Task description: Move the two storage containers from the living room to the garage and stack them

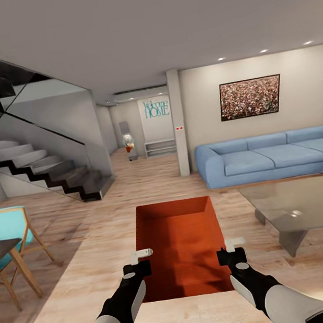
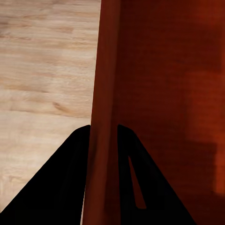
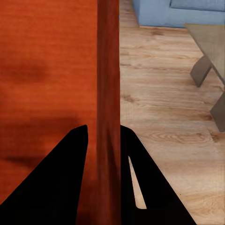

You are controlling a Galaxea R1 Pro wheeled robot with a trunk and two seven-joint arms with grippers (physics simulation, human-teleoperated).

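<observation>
Storage container (image 1: 179,248) held level above the wood-plank floor (image 1: 83,260) between both arms, left pincer (image 1: 140,261) clamping its left wall, right pincer (image 1: 229,252) clamping its right wall, blue sofa (image 1: 272,157) ahead.

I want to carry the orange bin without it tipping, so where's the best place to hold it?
By the thin long side walls, one tool per side. The storage container is open-topped with plain walls and no handles, so each rim gets pinched from above. The left tool straddles the left wall and the right tool the right wall, which probably balances it.
</observation>
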